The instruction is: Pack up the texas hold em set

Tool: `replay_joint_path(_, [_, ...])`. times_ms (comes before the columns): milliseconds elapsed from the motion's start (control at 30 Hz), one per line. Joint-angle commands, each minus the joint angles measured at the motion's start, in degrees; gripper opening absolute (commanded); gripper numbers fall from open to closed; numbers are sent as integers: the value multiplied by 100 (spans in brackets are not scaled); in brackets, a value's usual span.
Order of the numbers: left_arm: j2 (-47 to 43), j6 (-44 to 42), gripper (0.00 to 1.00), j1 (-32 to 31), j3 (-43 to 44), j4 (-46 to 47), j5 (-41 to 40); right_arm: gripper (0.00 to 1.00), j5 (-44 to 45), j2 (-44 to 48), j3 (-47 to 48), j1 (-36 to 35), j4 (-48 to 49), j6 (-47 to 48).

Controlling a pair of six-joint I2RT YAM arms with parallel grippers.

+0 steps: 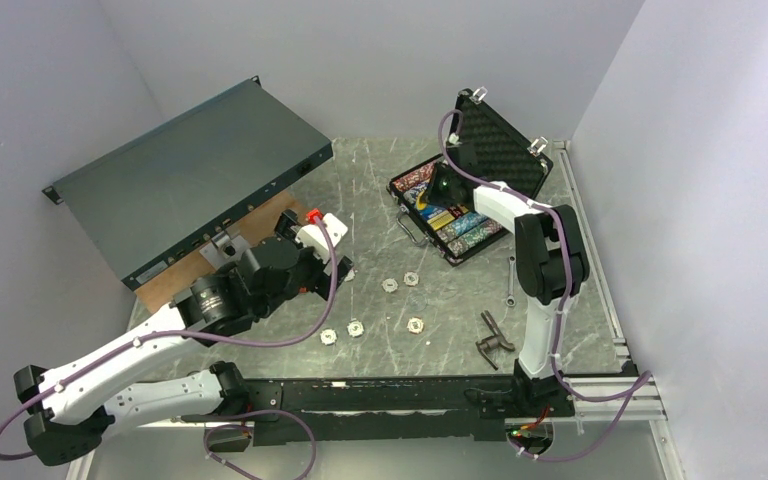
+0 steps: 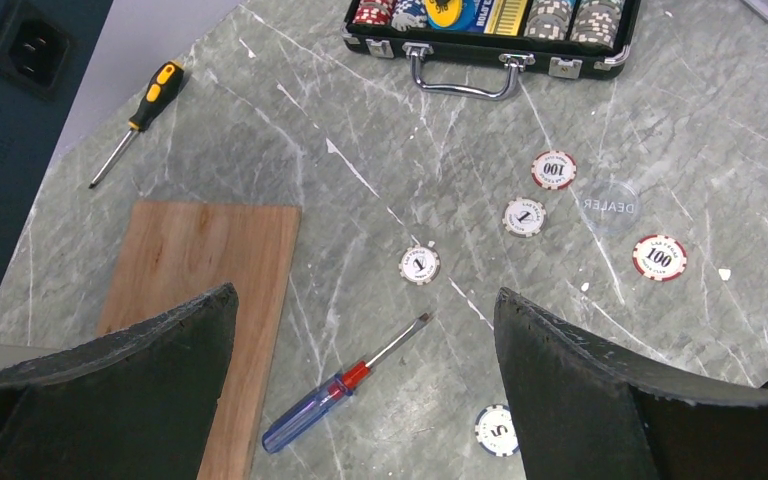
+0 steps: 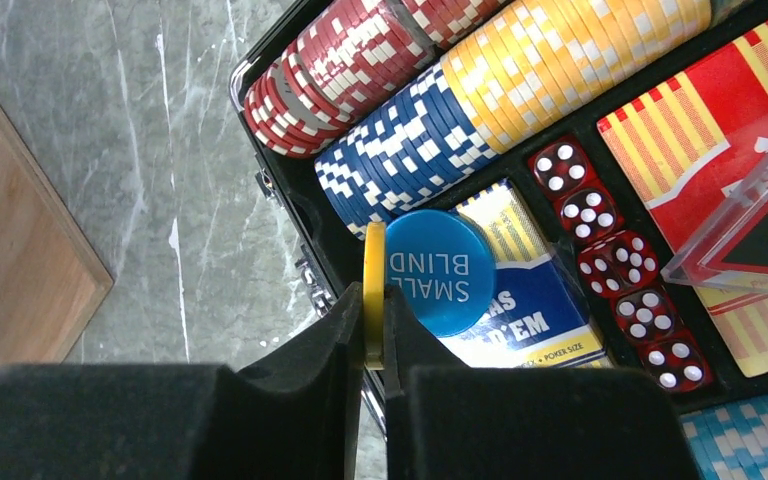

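Our black briefcase lies open near the far right corner of the bench, its foam-lined lid standing up. Inside we see rows of poker chips, red dice and a blue disc resting on the card deck. Our right hand pinches a yellow disc edge-on, just beside the blue one. Six loose chips and a clear dealer button lie mid-bench. Our left hand hangs wide open, holding nothing, above a blue-handled screwdriver beside a wooden board.
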State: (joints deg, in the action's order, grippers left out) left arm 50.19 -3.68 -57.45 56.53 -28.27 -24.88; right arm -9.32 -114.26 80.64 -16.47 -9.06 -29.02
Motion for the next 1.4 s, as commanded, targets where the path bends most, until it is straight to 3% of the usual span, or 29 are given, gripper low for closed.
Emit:
replay_joint_path(0, [1, -27, 99, 12, 95, 160, 48, 13, -160, -67, 180, 42, 310, -27])
replay_joint_path(133, [3, -36, 99, 15, 90, 167, 27, 15, -124, -81, 180, 60, 255, -4])
replay_joint_path(533, [83, -36, 100, 14, 86, 156, 30, 37, 316, 20, 415, 62, -224, 385])
replay_joint_path(800, [185, -37, 99, 14, 73, 156, 14, 54, 1416, 611, 445, -217, -1096, 877])
replay_joint_path(933, [276, -36, 99, 15, 71, 169, 3, 58, 1661, 1493, -380, -677, -1132, 880])
replay_joint_path(1200, [672, 78, 99, 15, 106, 184, 99, 65, 1495, 3578, -3251, -1438, -571, 48])
replay_joint_path(1367, [1128, 893, 99, -18, 383, 110, 656, 78, 1611, 4749, -4440, -1447, -427, -345])
